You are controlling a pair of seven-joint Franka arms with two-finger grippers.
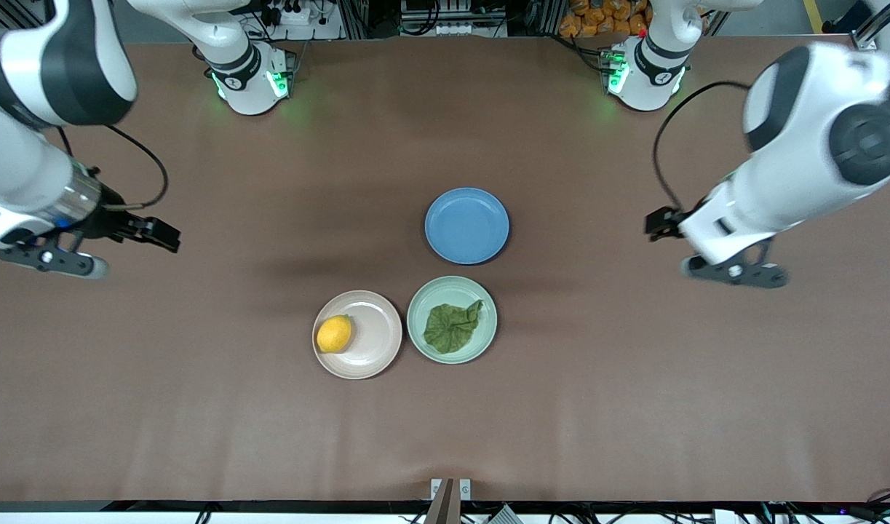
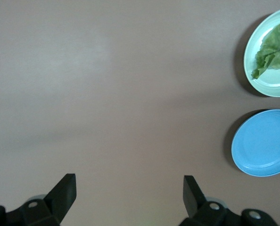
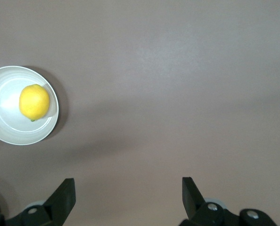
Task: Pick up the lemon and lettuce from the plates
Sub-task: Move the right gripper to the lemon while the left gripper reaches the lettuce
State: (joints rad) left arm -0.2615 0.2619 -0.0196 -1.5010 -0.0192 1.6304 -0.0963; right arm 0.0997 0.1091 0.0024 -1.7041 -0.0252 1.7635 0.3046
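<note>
Surface [image 1: 197,407]: brown, matte; arm bases along its top edge in the front view.
Lemon [image 1: 334,334]: sat on the beige plate [image 1: 375,342], at the rim toward the right arm's end.
Lettuce [image 1: 452,327]: lay flat in the green plate [image 1: 417,309], beside the beige plate.
Blue plate [image 1: 466,225]: held nothing, farther from the front camera.
Left hand [image 2: 129,193]: spread wide, over bare surface.
Right hand [image 3: 128,193]: spread wide, over bare surface.
Advice: centre over the lemon; pinch the leaf at a raised fold.
</note>
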